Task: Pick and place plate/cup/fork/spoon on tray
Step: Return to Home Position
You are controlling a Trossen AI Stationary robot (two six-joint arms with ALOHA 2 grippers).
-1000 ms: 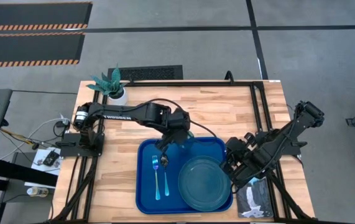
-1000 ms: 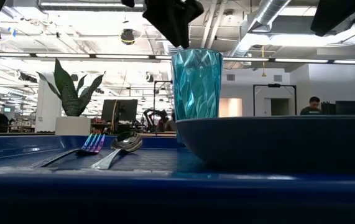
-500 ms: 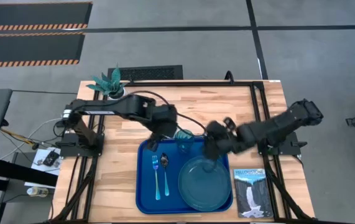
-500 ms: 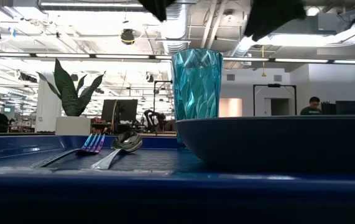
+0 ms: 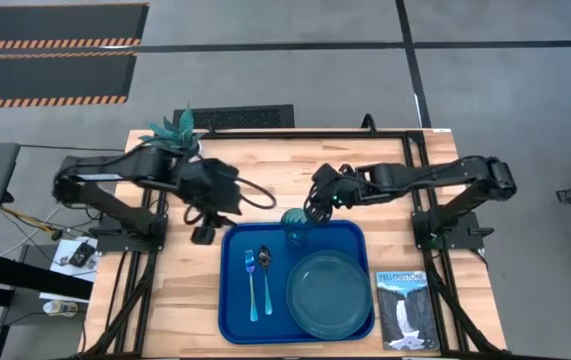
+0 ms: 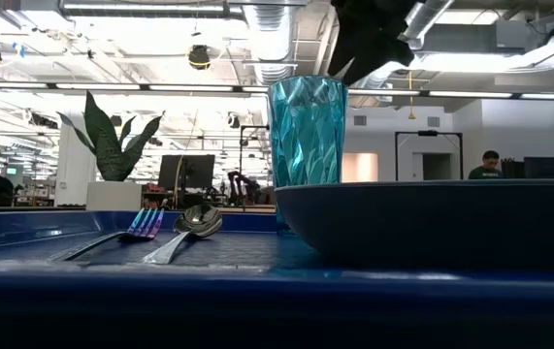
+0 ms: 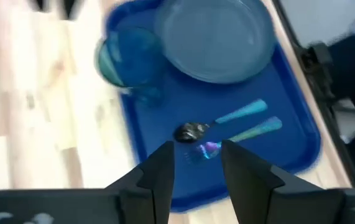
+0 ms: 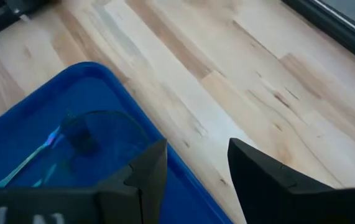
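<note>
The bright blue tray [image 5: 237, 318] lies at the table's near middle. On it rest the teal-blue plate [image 5: 327, 293], the fork [image 5: 251, 285], the spoon [image 5: 266, 280], and the teal-green cup [image 5: 295, 226], which stands upright near the far rim. In the low view the cup [image 6: 307, 131] rises behind the plate [image 6: 432, 218]. My left gripper [image 5: 208, 215] is open and empty over the wood beside the tray's far left corner. My right gripper [image 5: 317, 200] is open and empty, just beyond the tray's far rim, next to the cup [image 8: 96, 143].
A potted plant [image 5: 177, 135] stands at the far left of the table. A waterfall-cover book [image 5: 405, 306] lies right of the tray near the front edge. Bare wood shows across the far half of the table.
My left gripper has drawn away from the cup toward the table's left edge, off the tray. My right gripper has swung from the near right by the book, over the plate, to the tray's far rim beside the cup. The book is now uncovered. The cup stays standing.
</note>
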